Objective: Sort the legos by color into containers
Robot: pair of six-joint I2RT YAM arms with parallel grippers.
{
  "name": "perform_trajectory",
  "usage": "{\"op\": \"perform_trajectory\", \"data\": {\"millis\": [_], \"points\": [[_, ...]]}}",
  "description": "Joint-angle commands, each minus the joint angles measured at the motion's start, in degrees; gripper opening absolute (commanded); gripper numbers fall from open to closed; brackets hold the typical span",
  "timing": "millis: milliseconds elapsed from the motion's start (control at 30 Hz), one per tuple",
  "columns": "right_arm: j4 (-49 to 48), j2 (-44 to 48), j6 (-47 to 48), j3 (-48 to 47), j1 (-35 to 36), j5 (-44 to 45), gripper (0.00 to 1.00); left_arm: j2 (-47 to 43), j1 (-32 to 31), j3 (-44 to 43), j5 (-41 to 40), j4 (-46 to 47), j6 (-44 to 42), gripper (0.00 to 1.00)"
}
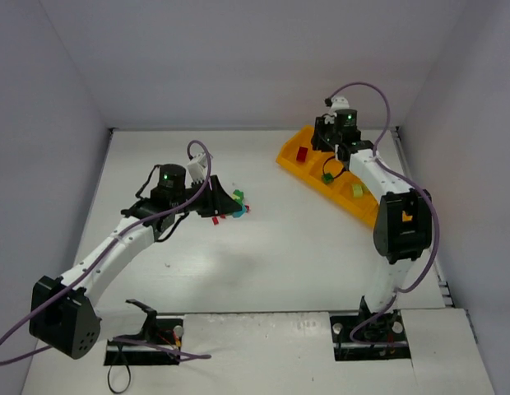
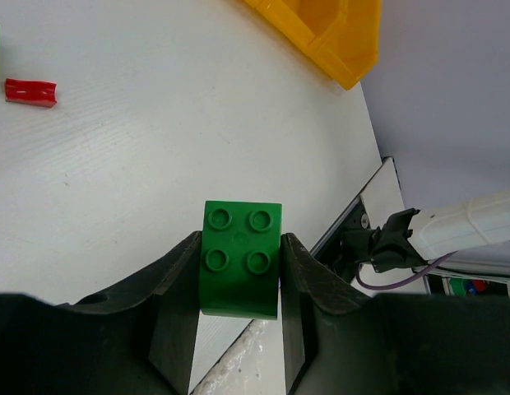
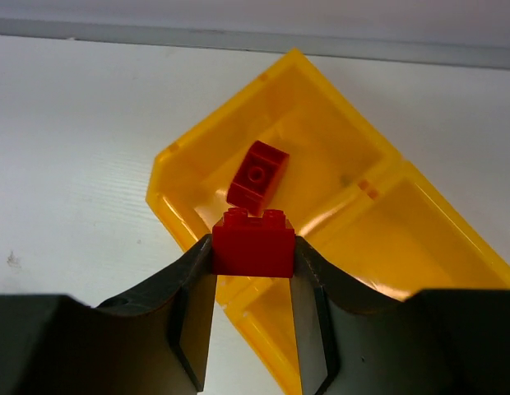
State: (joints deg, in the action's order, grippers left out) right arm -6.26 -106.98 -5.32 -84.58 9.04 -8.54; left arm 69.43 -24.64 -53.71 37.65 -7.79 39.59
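A dark green lego [image 2: 241,259] is clamped studs-up between the fingers of my left gripper [image 2: 240,243], above the white table. In the top view my left gripper [image 1: 228,202] is beside a small pile of red, green and teal legos [image 1: 239,206]. My right gripper [image 3: 253,247] is shut on a red lego [image 3: 252,244] and hangs over the end compartment of the orange-yellow tray [image 3: 179,174], where another red lego [image 3: 257,175] lies. In the top view the containers [image 1: 366,211] also hold a green lego [image 1: 327,177] and a pale yellow-green one [image 1: 357,190].
A loose red lego [image 2: 30,90] lies on the table at the far left of the left wrist view. The tray's end [image 2: 345,49] shows at the top there. White enclosure walls stand close on three sides, and the tray runs diagonally along the right wall [image 1: 419,107].
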Motion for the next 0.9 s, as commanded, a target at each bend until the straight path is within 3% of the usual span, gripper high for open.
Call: {"op": "perform_trajectory", "data": {"millis": [0, 200, 300, 500, 667, 867], "points": [[-3.58, -3.48, 4.79, -6.29, 1.25, -4.29, 0.09, -2.02, 0.39, -1.74, 0.41, 1.21, -1.01, 0.00], [-4.02, -9.65, 9.54, -12.10, 2.12, -5.44, 0.23, -2.02, 0.30, -1.83, 0.23, 0.41, -1.10, 0.00], [-4.02, -10.97, 10.42, -13.16, 2.21, -5.35, 0.43, -2.02, 0.30, -1.75, 0.23, 0.23, -1.10, 0.00], [-4.02, -10.71, 11.74, -12.54, 2.12, -5.35, 0.62, -2.46, 0.39, -1.75, -0.12, 0.06, -0.92, 0.00], [-4.11, -7.47, 12.26, -11.58, 2.21, -5.79, 0.64, -2.37, 0.39, -1.92, -0.21, 0.23, -0.66, 0.00], [-7.01, 5.09, 13.49, -1.84, 4.93, -9.57, 0.55, -1.58, 0.39, -4.38, -0.30, 0.41, -0.57, 0.00]]}}
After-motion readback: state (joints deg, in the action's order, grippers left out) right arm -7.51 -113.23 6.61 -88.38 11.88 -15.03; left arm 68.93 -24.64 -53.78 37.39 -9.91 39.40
